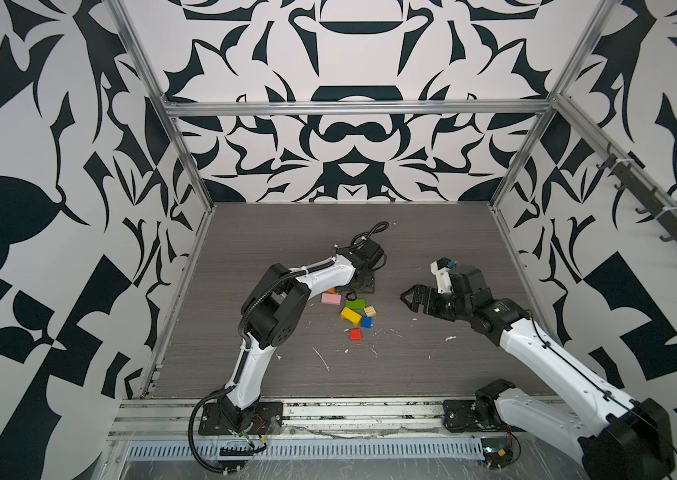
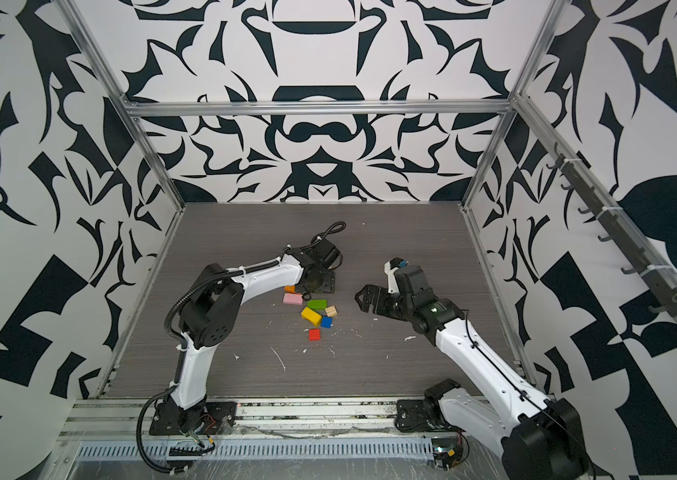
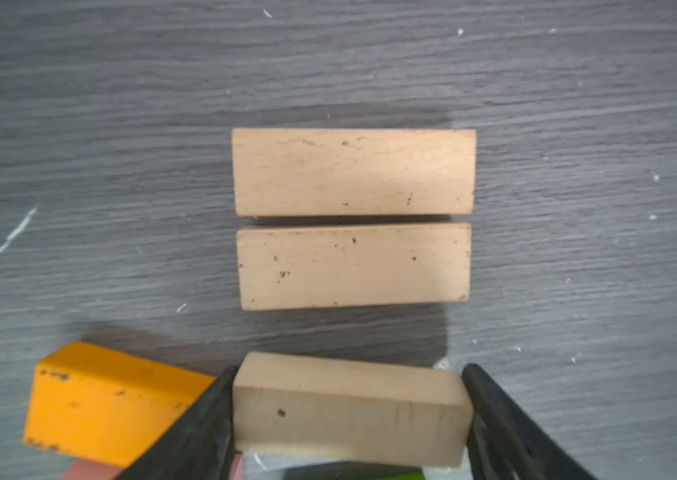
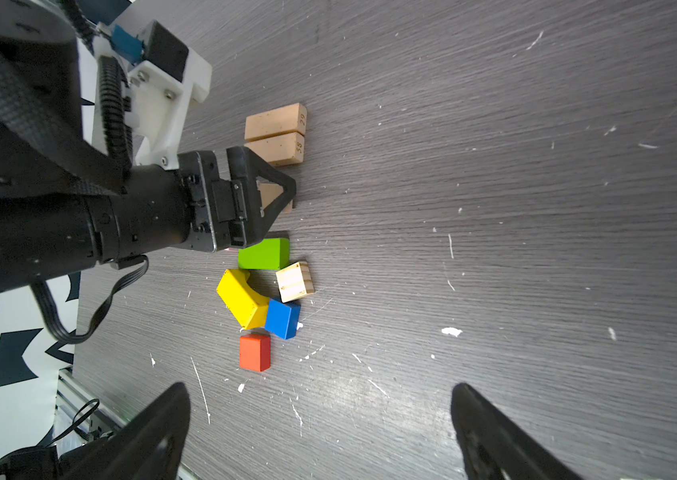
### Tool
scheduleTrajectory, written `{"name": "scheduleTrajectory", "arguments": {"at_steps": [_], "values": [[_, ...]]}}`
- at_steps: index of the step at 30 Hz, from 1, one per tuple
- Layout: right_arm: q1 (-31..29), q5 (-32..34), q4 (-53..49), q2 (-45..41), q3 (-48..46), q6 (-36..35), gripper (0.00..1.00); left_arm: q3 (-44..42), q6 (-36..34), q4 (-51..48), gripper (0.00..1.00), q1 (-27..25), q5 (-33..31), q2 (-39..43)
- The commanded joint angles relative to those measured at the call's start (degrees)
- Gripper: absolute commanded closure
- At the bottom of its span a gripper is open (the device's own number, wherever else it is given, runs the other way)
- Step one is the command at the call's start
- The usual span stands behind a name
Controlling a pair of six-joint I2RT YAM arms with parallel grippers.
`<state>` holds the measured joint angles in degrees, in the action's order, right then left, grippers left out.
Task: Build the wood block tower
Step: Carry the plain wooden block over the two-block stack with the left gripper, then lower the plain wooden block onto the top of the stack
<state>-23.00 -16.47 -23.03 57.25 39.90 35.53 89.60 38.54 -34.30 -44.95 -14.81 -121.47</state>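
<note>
1. Nearest, loose: red square (image 1: 355, 334), blue square (image 1: 366, 322), yellow rectangle (image 1: 350, 316), plain cube (image 1: 369, 311), green rectangle (image 1: 355, 304).
2. Aside, right gripper (image 1: 406, 296): fingers wide, empty.
3. Left gripper (image 3: 349, 370): clamped on ends of third tan bar (image 3: 349, 411); orange rectangle (image 3: 108, 403) beside one finger, could get dragged.
4. Farthest, two tan bars (image 3: 353, 172) flat, side by side; risk of shoving them apart with a skewed set-down.

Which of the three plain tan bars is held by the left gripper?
The lone bar between the left gripper's fingers; the other two bars lie side by side on the table, ungripped.
</note>
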Motion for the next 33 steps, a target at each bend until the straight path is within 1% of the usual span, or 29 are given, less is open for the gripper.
{"name": "scheduleTrajectory", "arguments": {"at_steps": [1,16,33], "values": [[-0.2,0.56,-0.16,-0.56,1.19,-1.16,0.0,1.88,1.26,-2.15,0.52,0.26,-0.83,-1.53],[-0.2,0.96,-0.72,-1.09,1.13,-1.44,0.0,3.56,1.32,-2.68,0.52,1.46,-0.14,-3.25],[-0.2,1.26,-0.79,-1.36,0.52,-1.51,0.0,6.54,1.36,-4.62,0.52,1.44,-0.18,-5.42]]}}
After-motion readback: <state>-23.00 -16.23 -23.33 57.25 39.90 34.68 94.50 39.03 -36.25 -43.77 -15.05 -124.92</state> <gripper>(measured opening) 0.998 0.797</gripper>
